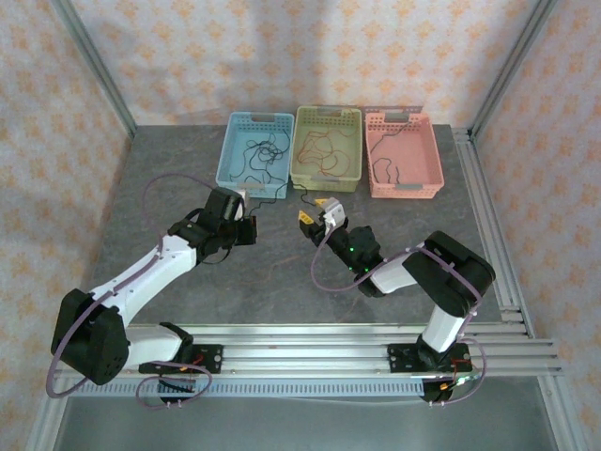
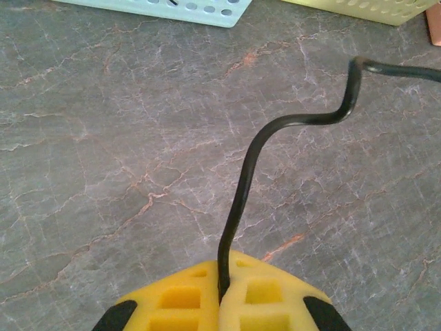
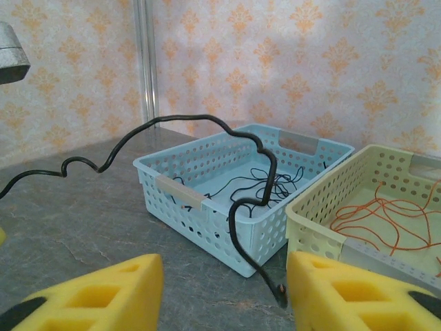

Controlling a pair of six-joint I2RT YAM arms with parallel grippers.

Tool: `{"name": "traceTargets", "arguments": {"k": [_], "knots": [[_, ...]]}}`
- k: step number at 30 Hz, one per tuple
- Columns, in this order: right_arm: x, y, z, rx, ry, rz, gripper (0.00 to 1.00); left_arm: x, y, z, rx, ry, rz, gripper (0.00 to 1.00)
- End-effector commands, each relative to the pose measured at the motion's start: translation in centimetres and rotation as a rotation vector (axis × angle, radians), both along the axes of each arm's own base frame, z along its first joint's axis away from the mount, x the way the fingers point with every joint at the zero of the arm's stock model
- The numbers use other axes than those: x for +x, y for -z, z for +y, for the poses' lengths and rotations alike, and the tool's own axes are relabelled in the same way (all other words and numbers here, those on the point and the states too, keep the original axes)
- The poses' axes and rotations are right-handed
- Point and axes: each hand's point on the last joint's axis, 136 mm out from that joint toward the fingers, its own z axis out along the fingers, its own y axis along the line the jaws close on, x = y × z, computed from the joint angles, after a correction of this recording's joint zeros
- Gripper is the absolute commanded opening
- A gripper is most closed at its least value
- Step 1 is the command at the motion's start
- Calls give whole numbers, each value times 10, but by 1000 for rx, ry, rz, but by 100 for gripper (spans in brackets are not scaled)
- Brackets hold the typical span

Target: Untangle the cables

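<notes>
one grey stone-patterned counter (image 1: 282, 277) carries everything. at its near edge we count two arms, a left arm (image 1: 141, 272) and a right arm (image 1: 446, 282). at its far edge we count three perforated baskets in a row: a blue basket (image 1: 228, 155) on the left, a yellow-green basket (image 1: 329, 112) in the middle and a pink basket (image 1: 406, 192) on the right.

we count two tools. the left tool (image 2: 222, 293) is pressed together on one black cable (image 2: 241, 186), which rises from the pinch and bends away over the counter. the right tool (image 3: 224, 289) has its jaws moderately apart and grips nothing. the free end of that black cable hangs just beside one finger (image 3: 358, 293). the cable runs between the two tools, in front of the blue basket.

thin black strands (image 1: 263, 150) lie in the blue basket and orange strands (image 1: 321, 150) in the yellow-green basket. some dark strands lie in the pink basket. we cannot count the bunched strands.
</notes>
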Motion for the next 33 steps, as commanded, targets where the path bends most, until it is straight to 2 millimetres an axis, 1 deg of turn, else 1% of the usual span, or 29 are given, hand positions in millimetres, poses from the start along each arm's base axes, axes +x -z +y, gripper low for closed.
{"name": "traceTargets", "arguments": {"k": [1, 8, 10, 15, 17, 21, 25, 28, 29, 31, 33], "knots": [[1, -16, 3, 37, -5, -45, 42, 1, -3, 2, 38, 6, -14, 0], [1, -16, 2, 37, -4, -43, 15, 1, -3, -1, 29, 14, -18, 0], [2, -15, 2, 38, -2, -40, 0, 1, -3, 0, 33, 10, -21, 0], [10, -15, -8, 64, 62, -21, 0, 3, -5, 12, 66, -44, -31, 0], [18, -15, -20, 93, 132, 0, 0, 4, -6, 23, 97, -94, -38, 0], [35, -13, -55, 175, 282, 50, 0, 3, -7, 47, 122, -191, -45, 0], [50, -4, -107, 301, 474, 118, 0, 0, -9, 82, 121, -328, -58, 0], [55, 4, -141, 392, 579, 157, 0, -4, -12, 98, 92, -389, -74, 0], [55, 5, -149, 412, 603, 163, 0, -5, -14, 101, 88, -400, -80, 0], [55, 10, -158, 429, 634, 173, 0, -6, -17, 104, 87, -414, -91, 0], [57, 12, -158, 437, 627, 184, 0, -7, -17, 105, 83, -414, -95, 0]]}}
